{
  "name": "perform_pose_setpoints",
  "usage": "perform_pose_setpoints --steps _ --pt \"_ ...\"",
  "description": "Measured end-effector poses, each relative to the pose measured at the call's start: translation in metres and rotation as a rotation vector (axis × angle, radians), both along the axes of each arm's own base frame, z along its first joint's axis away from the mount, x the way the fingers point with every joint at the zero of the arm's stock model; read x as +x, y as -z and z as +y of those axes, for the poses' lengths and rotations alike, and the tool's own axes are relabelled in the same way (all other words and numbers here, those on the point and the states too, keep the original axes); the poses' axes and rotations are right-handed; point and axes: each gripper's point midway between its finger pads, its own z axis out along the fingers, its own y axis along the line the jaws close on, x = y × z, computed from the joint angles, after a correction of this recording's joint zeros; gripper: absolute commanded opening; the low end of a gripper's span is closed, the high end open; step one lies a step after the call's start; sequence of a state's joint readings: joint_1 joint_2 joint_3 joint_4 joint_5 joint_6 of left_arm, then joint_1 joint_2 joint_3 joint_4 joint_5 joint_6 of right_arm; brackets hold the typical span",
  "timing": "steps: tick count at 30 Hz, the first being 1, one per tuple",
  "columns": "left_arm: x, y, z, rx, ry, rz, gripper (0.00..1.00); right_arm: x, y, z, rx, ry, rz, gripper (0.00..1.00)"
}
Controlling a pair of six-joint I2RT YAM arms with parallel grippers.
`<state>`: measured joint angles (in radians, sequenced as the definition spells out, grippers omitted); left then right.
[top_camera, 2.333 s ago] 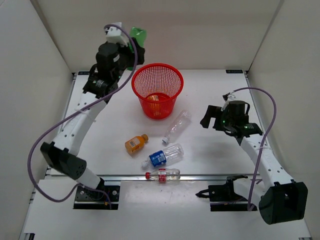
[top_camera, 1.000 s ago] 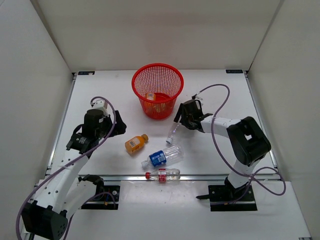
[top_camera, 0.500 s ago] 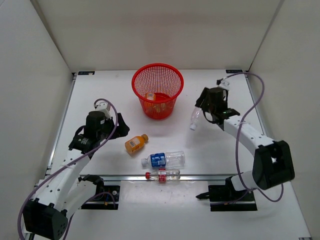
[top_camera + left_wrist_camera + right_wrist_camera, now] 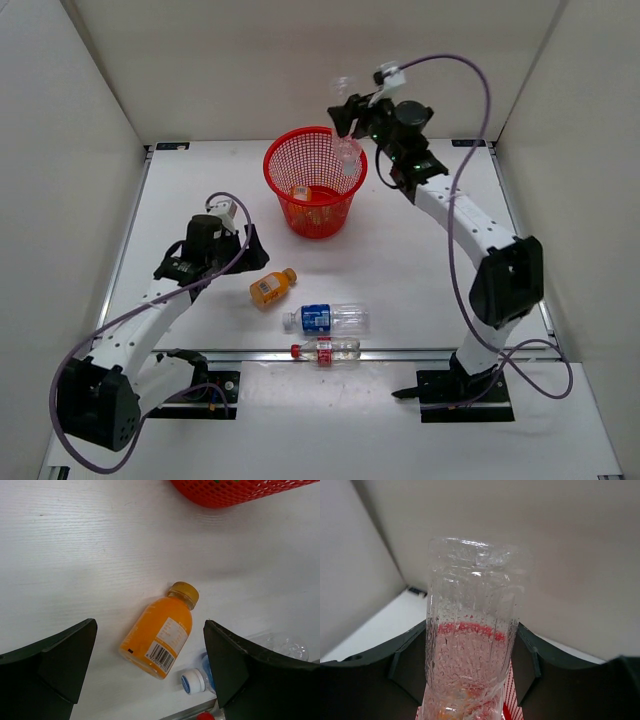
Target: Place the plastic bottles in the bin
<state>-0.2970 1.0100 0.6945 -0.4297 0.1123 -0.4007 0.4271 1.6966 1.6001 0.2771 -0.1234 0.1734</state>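
Observation:
My right gripper is raised over the far right rim of the red mesh bin and is shut on the plain clear bottle. In the right wrist view that clear bottle fills the gap between both fingers. An orange bottle lies inside the bin. My left gripper hangs open low above a second orange bottle, which lies on the table between the spread fingers without touching them. The blue-labelled bottle and the slim red-capped bottle lie near the front edge.
White walls enclose the table on the left, back and right. A metal rail runs along the front edge just behind the red-capped bottle. The bin's lower wall shows at the top of the left wrist view.
My right gripper shut on the clear bottle on the table and carried it up over the bin. The left arm came down from the bin without the green bottle and moved toward the orange bottle.

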Motion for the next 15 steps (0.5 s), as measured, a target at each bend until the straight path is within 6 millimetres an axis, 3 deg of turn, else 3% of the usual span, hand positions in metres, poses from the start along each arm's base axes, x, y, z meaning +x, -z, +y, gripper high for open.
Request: perform_pose_setpoints --steps 2,6,9,11,15 --pt "0.004 0.005 -0.004 -0.002 0.014 0.01 0.99 0.008 0.033 0.025 -0.051 -0.063 0.024 0.38" --pt "0.007 0.021 -0.011 -0.001 0.043 0.034 0.99 0.019 0.119 0.068 -0.159 -0.18 0.149 0.54" --pt "0.002 0.038 -0.017 0.007 0.069 0.068 0.99 0.014 0.16 0.084 -0.213 -0.237 0.226 0.85" --pt "0.0 0.048 -0.02 0.018 0.083 0.093 0.98 0.01 0.166 0.087 -0.232 -0.251 0.238 0.99" --pt "-0.004 0.063 -0.026 0.047 0.119 0.134 0.99 0.012 0.14 0.087 -0.243 -0.233 0.197 0.99"
